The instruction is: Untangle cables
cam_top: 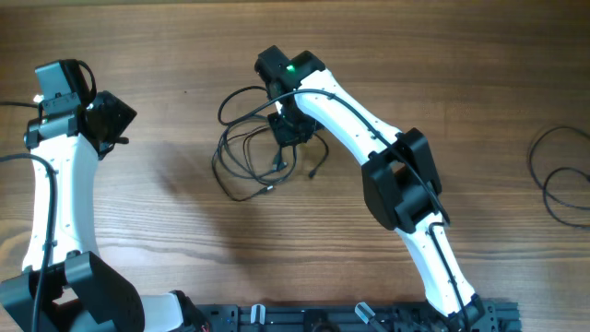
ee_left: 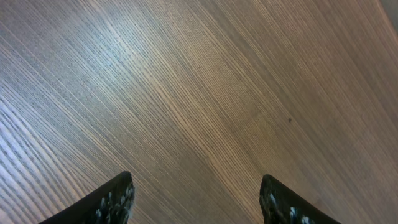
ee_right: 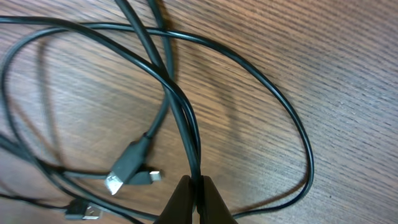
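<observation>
A tangle of thin black cables lies in loose loops at the table's middle, with small plug ends near its lower edge. My right gripper sits over the tangle's right side. In the right wrist view it is shut on two strands of the cables, pinched between the fingertips. A USB plug and a smaller plug lie just left of the fingers. My left gripper is open and empty at the far left, well away from the tangle; its view shows only bare wood.
Another black cable loop lies at the table's right edge. The robot base rail runs along the front edge. The table is brown wood.
</observation>
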